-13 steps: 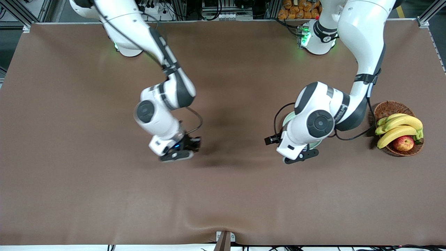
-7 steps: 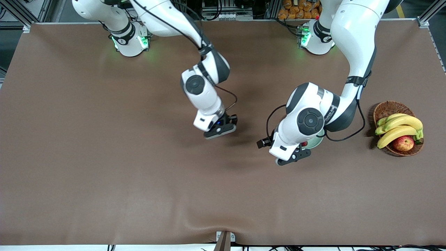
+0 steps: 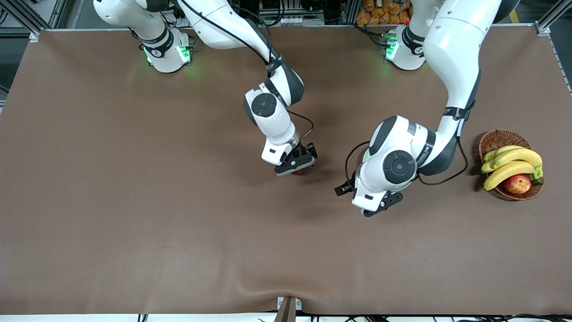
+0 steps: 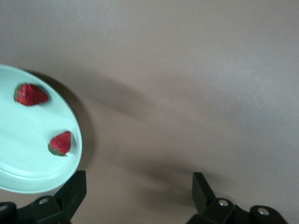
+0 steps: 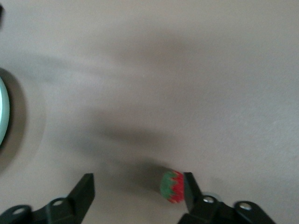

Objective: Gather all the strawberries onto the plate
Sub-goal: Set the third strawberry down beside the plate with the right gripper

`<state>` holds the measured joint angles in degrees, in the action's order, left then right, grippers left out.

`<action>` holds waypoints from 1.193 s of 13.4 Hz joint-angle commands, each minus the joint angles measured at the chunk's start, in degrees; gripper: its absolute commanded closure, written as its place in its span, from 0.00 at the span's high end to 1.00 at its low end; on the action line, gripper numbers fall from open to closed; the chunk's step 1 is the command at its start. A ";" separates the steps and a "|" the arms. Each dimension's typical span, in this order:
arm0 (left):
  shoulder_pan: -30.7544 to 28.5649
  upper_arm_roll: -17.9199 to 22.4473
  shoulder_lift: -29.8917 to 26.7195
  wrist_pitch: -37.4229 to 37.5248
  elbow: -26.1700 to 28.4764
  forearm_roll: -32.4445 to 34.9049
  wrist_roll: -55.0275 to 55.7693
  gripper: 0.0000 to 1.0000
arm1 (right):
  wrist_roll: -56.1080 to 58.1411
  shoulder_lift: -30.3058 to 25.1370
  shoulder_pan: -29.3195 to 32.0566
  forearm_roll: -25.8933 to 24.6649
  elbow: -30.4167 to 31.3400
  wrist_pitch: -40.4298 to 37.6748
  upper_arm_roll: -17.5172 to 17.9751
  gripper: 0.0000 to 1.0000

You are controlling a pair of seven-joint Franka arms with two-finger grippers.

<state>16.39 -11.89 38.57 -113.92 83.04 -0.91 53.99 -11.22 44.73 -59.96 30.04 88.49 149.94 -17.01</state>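
The pale mint-green plate (image 4: 28,172) holds two strawberries (image 4: 31,94) (image 4: 60,143). In the front view the left arm covers most of the plate (image 3: 365,154). My left gripper (image 4: 138,184) (image 3: 380,205) hangs open and empty over bare table beside the plate's rim. My right gripper (image 5: 138,189) (image 3: 296,166) is low over the table, apart from the plate and near the middle. Its jaws stand wide open. A third strawberry (image 5: 172,186) (image 3: 297,172) lies against one finger, green cap facing the gap. A sliver of the plate (image 5: 3,112) shows in the right wrist view.
A brown wicker basket (image 3: 502,137) with bananas (image 3: 514,162) and a red-yellow apple (image 3: 517,183) stands at the left arm's end of the table. The brown table cover has a wrinkle (image 3: 268,286) near the front edge.
The right arm swung from the right arm's end toward the plate and lowered; its jaws went from shut to open, with the strawberry now beside one finger. The left arm shifted slightly.
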 commanded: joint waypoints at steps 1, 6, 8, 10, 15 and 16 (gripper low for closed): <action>0.40 -0.15 0.98 -0.08 -0.59 1.26 3.75 1.00 | 0.06 0.28 0.99 -0.60 -2.18 -0.44 -2.05 1.00; 6.98 -0.15 4.40 -8.75 -1.03 1.00 16.48 1.00 | 4.17 -0.78 5.98 -0.51 -2.27 -5.70 -11.36 1.00; 9.44 -0.15 5.63 -11.84 -1.12 1.00 18.78 1.00 | 8.83 -0.87 11.86 -0.42 -2.18 -6.42 -12.00 1.00; 11.20 -0.15 6.95 -15.18 -1.12 1.09 24.20 1.00 | 11.91 -0.96 18.10 -0.51 -2.36 -7.47 -12.00 1.00; 14.28 -0.15 8.62 -16.07 -1.12 1.18 32.49 1.00 | 15.71 -1.66 26.21 -0.68 -6.73 -17.37 -18.48 1.00; 14.89 -0.15 8.80 -16.07 -1.12 1.18 33.45 0.96 | 15.71 -1.57 26.21 -0.68 -9.10 -21.76 -21.20 1.00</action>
<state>29.89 -12.32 46.64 -129.57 82.91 -0.91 84.42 4.65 43.92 -33.85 29.99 83.44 134.99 -35.03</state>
